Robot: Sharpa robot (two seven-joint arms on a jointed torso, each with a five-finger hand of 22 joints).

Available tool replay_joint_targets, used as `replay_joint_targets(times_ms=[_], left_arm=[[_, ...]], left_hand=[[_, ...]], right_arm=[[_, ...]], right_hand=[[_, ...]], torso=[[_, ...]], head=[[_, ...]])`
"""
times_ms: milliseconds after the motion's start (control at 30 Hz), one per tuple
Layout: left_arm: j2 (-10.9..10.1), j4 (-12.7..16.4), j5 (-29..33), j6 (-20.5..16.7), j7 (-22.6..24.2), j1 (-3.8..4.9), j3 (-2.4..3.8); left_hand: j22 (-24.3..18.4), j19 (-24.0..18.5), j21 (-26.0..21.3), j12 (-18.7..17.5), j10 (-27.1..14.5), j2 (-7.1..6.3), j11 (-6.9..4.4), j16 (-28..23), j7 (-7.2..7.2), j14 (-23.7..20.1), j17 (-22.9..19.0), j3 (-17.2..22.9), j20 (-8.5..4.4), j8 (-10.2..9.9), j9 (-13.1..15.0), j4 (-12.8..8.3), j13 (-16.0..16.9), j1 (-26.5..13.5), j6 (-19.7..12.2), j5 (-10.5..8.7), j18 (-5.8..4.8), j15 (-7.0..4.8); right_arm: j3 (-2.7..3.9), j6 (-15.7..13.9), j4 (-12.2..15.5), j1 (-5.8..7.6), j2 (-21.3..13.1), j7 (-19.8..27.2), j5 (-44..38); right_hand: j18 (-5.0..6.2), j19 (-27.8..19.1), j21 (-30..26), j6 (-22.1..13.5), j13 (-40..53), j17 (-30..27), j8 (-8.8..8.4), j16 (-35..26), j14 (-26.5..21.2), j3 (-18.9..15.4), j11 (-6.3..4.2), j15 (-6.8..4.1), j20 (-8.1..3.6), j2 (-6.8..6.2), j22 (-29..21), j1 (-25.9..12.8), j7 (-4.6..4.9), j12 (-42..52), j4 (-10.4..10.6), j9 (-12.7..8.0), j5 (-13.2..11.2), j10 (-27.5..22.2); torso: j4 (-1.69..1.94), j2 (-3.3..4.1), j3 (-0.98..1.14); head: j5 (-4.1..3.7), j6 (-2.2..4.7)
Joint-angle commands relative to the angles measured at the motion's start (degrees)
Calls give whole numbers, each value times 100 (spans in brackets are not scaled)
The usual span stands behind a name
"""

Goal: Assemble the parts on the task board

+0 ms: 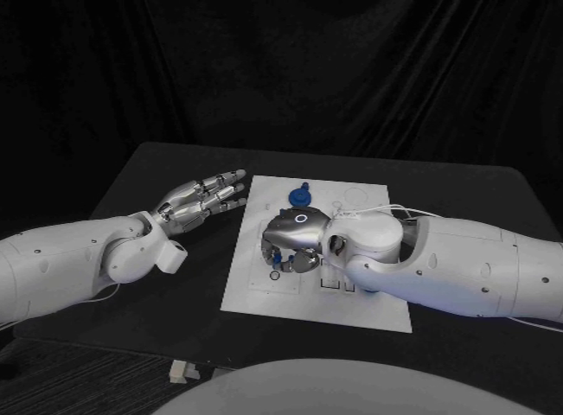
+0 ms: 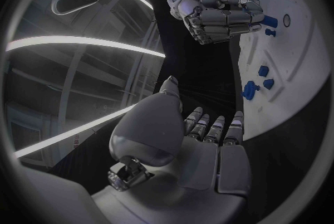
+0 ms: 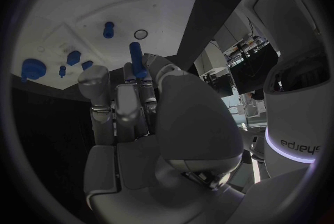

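The matte black desk (image 1: 169,186) is seen in front of a black curtain (image 1: 356,78) that hangs in folds behind it. The flat white rectangular task board (image 1: 269,290) is laid in the middle of the desk.

The silver left hand (image 1: 204,197) is held above the bare black surface, just beside the left edge of the board. Its fingers (image 2: 212,126) are stretched out, slightly apart, and nothing is held in them; their tips are pointed toward the board without touching it.

The silver right hand (image 1: 300,235) is placed over the middle of the board, palm down. A small blue cylindrical peg (image 3: 136,59) is pinched at the tips of its fingers (image 3: 97,87), and the peg stands upright there above the white plate. Beyond these fingertips, in the right wrist view, a second short blue peg (image 3: 108,29) is seen standing in the board next to a small dark ring (image 3: 141,34). To one side of the fingers, a round blue piece with a knob (image 3: 33,68) and a few smaller blue blocks (image 3: 73,58) are lying on the board, well apart from the held peg.
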Motion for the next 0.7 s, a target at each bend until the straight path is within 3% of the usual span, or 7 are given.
replay_joint_targets(times_ms=[33, 367, 700], left_arm=[[29, 1, 42, 23, 88, -10, 5], [57, -5, 42, 39, 76, -16, 5], [94, -14, 42, 71, 68, -25, 5]], left_hand=[[-5, -1, -17, 25, 6, 38, 46, 8, 47, 2, -5, -7, -26, 16, 2, -11, 9, 4, -12, 25, 60, -49], [-4, 0, -17, 28, 10, 40, 49, 8, 46, 2, -5, -6, -26, 15, 1, -11, 10, 4, -16, 26, 61, -49], [3, 2, -15, 28, 10, 43, 50, 10, 47, 3, -4, -6, -26, 15, 1, -10, 10, 5, -18, 26, 62, -48]], right_arm=[[3, 166, -40, -64, 25, 59, -76], [3, 45, -182, -234, 70, 88, -77], [3, -122, -240, -285, 72, 109, -77]], right_hand=[[-6, -7, 20, -30, 8, -12, -2, 1, 14, 26, -153, -18, -26, 1, 573, 42, 11, 14, -51, 7, -19, 189], [-7, -6, 23, -47, 10, -17, -14, -3, 15, 36, -153, -18, -27, 2, 574, 49, 13, 9, -68, 8, -23, 193], [-9, -2, 40, -56, 20, -8, -24, -1, 18, 50, -157, -20, -28, 5, 578, 65, 15, 14, -95, 11, -17, 215]], torso=[[-5, -5, 2], [-7, 1, -1], [-6, -2, 3]], head=[[14, 0], [35, 0], [30, 0]])
